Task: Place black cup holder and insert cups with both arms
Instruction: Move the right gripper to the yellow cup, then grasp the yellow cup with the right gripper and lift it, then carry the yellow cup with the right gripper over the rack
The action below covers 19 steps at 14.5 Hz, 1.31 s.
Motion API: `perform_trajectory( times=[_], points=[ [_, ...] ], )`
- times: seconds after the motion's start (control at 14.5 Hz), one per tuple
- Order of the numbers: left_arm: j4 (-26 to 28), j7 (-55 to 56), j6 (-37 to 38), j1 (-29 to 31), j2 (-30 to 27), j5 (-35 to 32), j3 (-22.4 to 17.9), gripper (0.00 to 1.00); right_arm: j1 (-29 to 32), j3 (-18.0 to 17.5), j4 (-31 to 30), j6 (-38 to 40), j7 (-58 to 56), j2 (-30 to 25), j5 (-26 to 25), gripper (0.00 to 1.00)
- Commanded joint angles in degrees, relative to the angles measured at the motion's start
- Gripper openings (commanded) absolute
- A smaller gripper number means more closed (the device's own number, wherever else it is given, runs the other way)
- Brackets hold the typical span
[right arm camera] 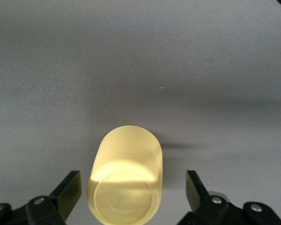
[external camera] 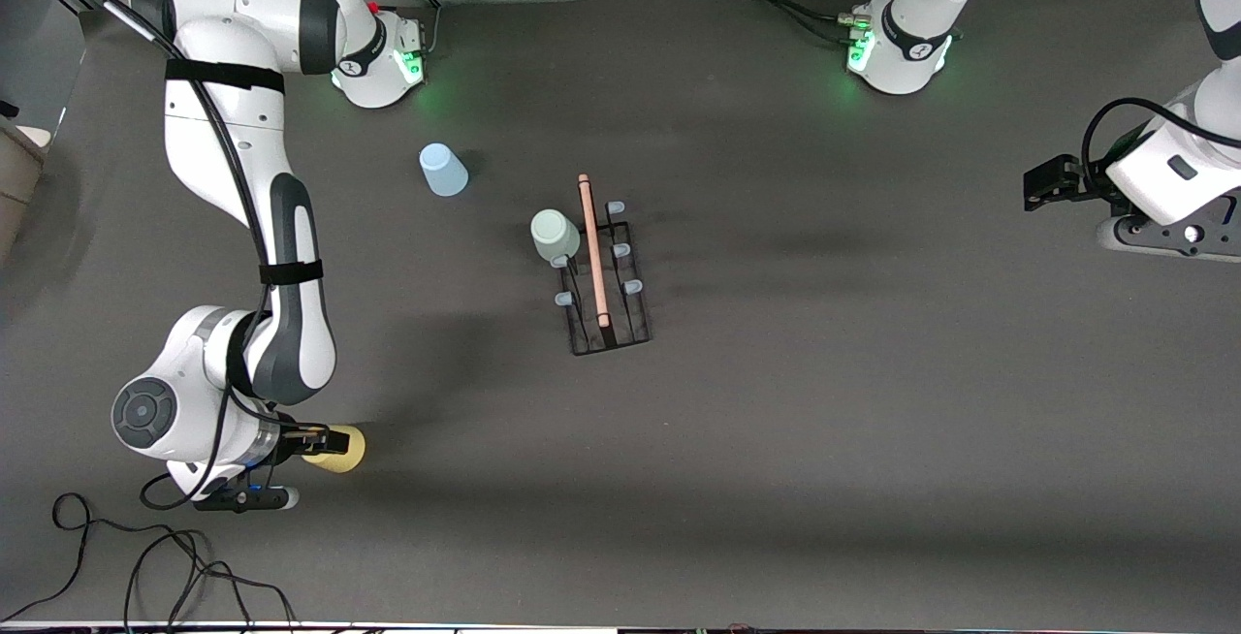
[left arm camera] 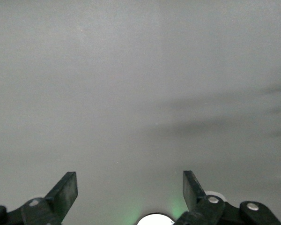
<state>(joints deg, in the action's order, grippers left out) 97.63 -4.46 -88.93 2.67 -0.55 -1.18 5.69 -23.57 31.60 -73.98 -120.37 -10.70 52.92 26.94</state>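
Yellow cup (right arm camera: 125, 180) between wide fingers of right claw (right arm camera: 131, 192), untouched, near camera. Sage cup (external camera: 555, 235) on black cup holder (external camera: 606, 275) mid-worktop (external camera: 873, 372). Left claw (left arm camera: 130, 192) wide, waiting.

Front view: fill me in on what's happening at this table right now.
The right gripper is down at the yellow cup, near the front camera at the right arm's end of the table, its open fingers on either side of the cup without gripping it. The black cup holder stands mid-table with the sage green cup already on one of its pegs. The light blue cup sits upside down on the table, farther from the camera. The left gripper waits open at its own end.
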Motion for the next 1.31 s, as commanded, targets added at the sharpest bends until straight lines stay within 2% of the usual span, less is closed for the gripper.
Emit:
perform_trajectory(
  times=[0.0, 0.28, 0.48, 0.62, 0.69, 0.97, 1.24],
  points=[
    [-1.3, -0.4, 1.2, 0.1, 0.5, -0.5, 0.0, 1.00, 0.3, 0.2, 1.8, 0.0, -1.0, 0.4, 1.6, 0.00],
    [-1.2, -0.4, 1.3, 0.0, 0.4, -0.5, 0.0, 1.00, -0.3, 0.7, 1.9, 2.4, -0.3, -3.5, 0.9, 0.00],
    [-1.3, -0.4, 1.3, 0.0, 0.4, -0.5, 0.0, 1.00, -0.8, 2.6, 2.8, 11.1, 2.6, -9.2, -1.3, 0.00],
    [-1.3, -0.4, 1.2, 0.1, 0.5, -0.5, 0.0, 1.00, -3.9, 2.5, 2.7, 17.5, 13.3, -14.8, -8.4, 0.00],
    [-1.3, -0.4, 1.3, 0.1, 0.4, -0.5, 0.0, 1.00, -5.7, 2.5, 2.6, 20.2, 18.7, -17.0, -10.5, 0.00],
    [-1.2, -0.4, 1.3, 0.1, 0.5, -0.5, 0.0, 1.00, -13.7, 2.1, 2.4, 31.1, 43.7, -22.1, -10.2, 0.00],
    [-1.3, -0.5, 1.2, 0.2, 0.5, -0.5, 0.0, 1.00, -24.7, 2.0, 2.9, 31.2, 68.5, -23.1, -8.6, 0.00]
  ],
)
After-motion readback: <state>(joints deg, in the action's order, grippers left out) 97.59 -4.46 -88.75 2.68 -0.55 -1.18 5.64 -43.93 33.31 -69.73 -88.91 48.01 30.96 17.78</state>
